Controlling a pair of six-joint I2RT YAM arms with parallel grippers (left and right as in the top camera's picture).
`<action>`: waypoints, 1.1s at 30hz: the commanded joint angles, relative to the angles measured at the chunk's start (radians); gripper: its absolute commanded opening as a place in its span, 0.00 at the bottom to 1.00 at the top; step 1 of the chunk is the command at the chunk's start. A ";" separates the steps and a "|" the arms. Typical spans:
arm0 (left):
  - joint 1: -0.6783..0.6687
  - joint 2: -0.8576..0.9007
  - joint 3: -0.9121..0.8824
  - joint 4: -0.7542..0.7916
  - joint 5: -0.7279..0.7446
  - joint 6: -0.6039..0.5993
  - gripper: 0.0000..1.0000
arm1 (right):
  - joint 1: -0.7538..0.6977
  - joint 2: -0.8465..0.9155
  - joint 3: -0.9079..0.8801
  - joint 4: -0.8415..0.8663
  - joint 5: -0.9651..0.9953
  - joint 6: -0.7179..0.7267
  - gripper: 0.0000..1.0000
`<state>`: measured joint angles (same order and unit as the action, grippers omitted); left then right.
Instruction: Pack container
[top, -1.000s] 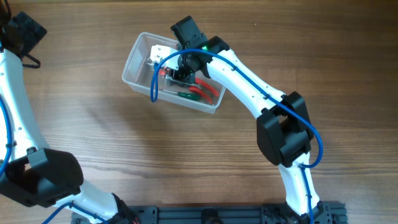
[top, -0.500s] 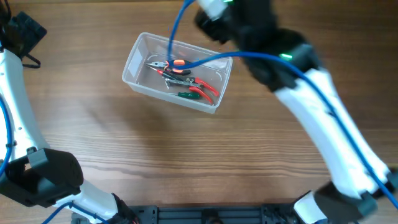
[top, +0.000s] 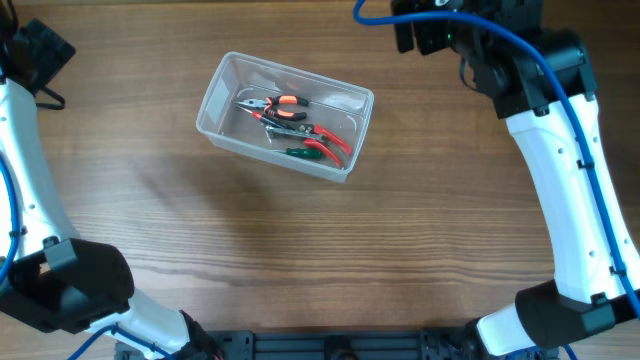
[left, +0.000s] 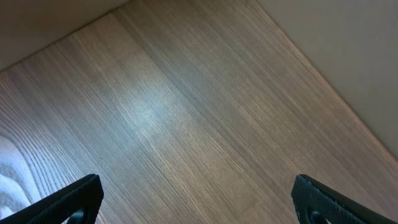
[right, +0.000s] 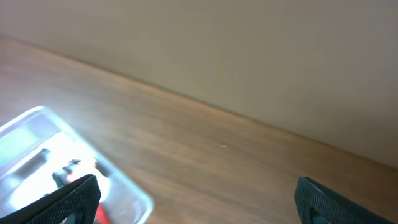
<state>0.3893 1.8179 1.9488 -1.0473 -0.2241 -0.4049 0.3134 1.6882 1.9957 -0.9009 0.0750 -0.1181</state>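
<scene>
The container (top: 212, 100), a clear shallow plastic tub, lies on the wooden table left of centre in the overhead view. Inside it are orange-handled pliers (top: 275, 105), red-handled pliers (top: 328, 139) and a green-handled tool (top: 297, 153). My right gripper (right: 199, 202) is open and holds nothing. It hangs over bare wood beyond the tub's far right corner, and the container (right: 112, 165) shows at the lower left of its wrist view. My left gripper (left: 199, 202) is open too, over bare table at the far left, well away from the tub.
The right arm (top: 560, 170) runs down the right side of the table and the left arm (top: 25, 160) down the left edge. A pale wall (right: 249, 56) borders the table's far edge.
My right gripper was down inside the container; it has opened, lifted out and swung off to the upper right. The tools stay in the tub. The left arm has not moved.
</scene>
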 joint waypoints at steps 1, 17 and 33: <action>0.006 0.006 0.008 0.002 -0.013 0.008 1.00 | 0.003 0.011 -0.006 -0.034 -0.133 0.110 1.00; 0.006 0.006 0.008 0.002 -0.013 0.008 1.00 | -0.131 -0.319 -0.006 -0.054 -0.023 0.101 1.00; 0.006 0.006 0.008 0.003 -0.013 0.008 1.00 | -0.183 -0.866 -0.328 -0.091 0.000 0.069 1.00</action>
<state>0.3893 1.8179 1.9488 -1.0473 -0.2241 -0.4049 0.1535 0.8890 1.7485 -1.0012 0.0536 -0.0532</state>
